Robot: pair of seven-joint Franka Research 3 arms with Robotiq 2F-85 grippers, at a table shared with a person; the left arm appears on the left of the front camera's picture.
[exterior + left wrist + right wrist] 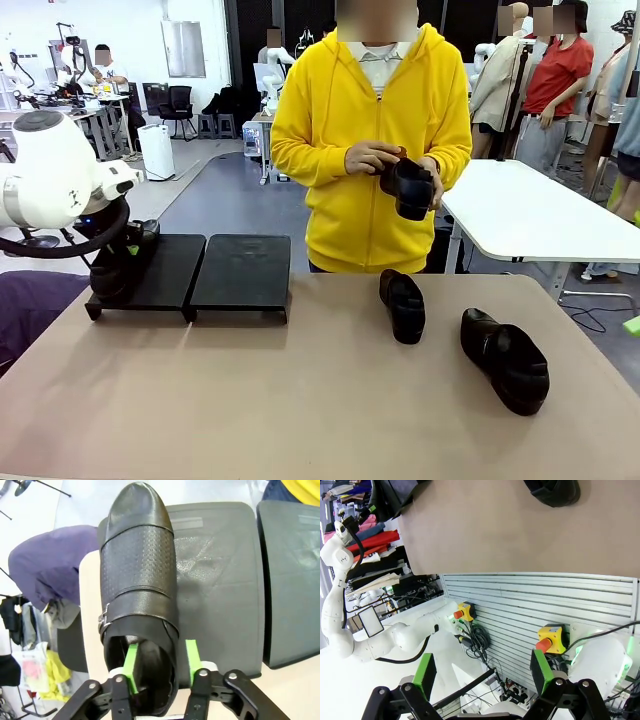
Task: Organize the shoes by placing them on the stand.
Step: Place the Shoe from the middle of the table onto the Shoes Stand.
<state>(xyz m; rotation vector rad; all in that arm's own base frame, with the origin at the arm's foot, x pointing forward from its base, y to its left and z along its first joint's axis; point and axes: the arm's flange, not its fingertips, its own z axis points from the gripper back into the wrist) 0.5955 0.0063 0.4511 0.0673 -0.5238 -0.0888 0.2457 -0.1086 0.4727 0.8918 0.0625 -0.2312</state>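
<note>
The left gripper hangs over the heel end of the racked shoe, which lies on the stand with its toe toward the top of the left wrist frame. The jaws are released. 1 green pad stands inside the shoe's opening and the other pad outside it. The shoe's side wall is between them, and a gap shows between the outer pad and the leather. The shoe runs along the edge of the stand nearest a purple cloth. In the front view this shoe sits at the far left of the frame, on the left-hand 1 of the stand's 2 black panels, and is largely hidden by the white arm. On the tan table, well apart from the stand, lie 2 more shoes. The middle shoe is right of centre and the corner shoe is toward the lower right. The held shoe is at upper centre, in the person's hands, in front of a yellow hoodie. The right gripper has its jaws spread wide with nothing between them. In the right wrist view it sits below the table's edge, facing a grey slatted panel that carries 2 yellow boxes with red buttons, and 1 black shoe shows at the top edge of that frame.
</note>
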